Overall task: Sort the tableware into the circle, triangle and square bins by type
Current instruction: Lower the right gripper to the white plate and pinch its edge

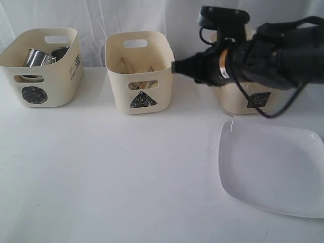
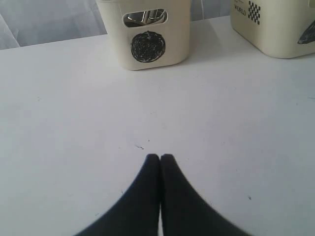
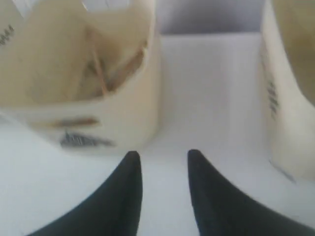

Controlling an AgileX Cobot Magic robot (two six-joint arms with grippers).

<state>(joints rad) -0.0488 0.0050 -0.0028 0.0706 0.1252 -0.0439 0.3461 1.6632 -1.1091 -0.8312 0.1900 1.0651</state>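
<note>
From the exterior view, the large white square tray (image 1: 273,169) lay near right, emptied of the tableware; next, the right arm needed only to draw back. The left wrist view showed the left gripper (image 2: 160,158) clenched, empty. The right wrist view alone showed the right gripper (image 3: 160,157) parted, empty, beside the cream triangle-marked tub (image 3: 133,108).

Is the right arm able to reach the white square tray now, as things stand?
Probably yes: the right tool is open and empty, and the white tray lies flat with nothing on it or between them.
</note>
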